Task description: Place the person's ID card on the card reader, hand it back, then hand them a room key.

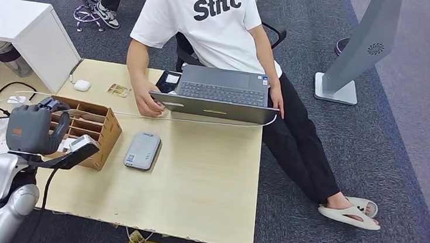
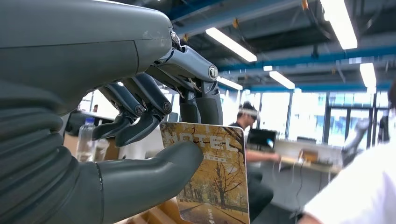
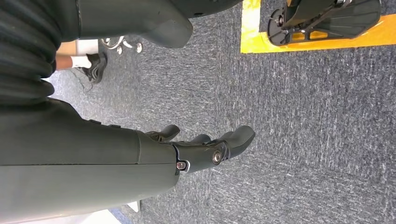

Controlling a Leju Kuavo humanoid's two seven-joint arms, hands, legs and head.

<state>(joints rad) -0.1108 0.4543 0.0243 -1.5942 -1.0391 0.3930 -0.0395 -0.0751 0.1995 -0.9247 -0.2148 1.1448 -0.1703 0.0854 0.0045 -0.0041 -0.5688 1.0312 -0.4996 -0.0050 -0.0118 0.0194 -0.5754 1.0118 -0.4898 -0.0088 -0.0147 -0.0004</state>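
Right now your left hand (image 1: 34, 129) is raised over the left end of the light wooden desk (image 1: 195, 184), above the brown cardboard slotted organizer box (image 1: 85, 129), and it pinches a hotel room key card printed with yellow autumn trees (image 2: 210, 175) between its thick grey thumb and dark fingers (image 2: 140, 121); the card stands upright in the left wrist view. Your right hand (image 3: 205, 149) hangs beside the body over blue-grey carpet (image 3: 303, 130), fingers loosely spread and holding nothing. You can see the grey rounded card reader (image 1: 142, 150) lying flat near the middle of the desk, just beside the organizer box and apart from it. At the far edge, a person in a white T-shirt (image 1: 209, 21) sits behind an open grey laptop (image 1: 221, 94), one hand (image 1: 147, 102) resting at the laptop's left corner.
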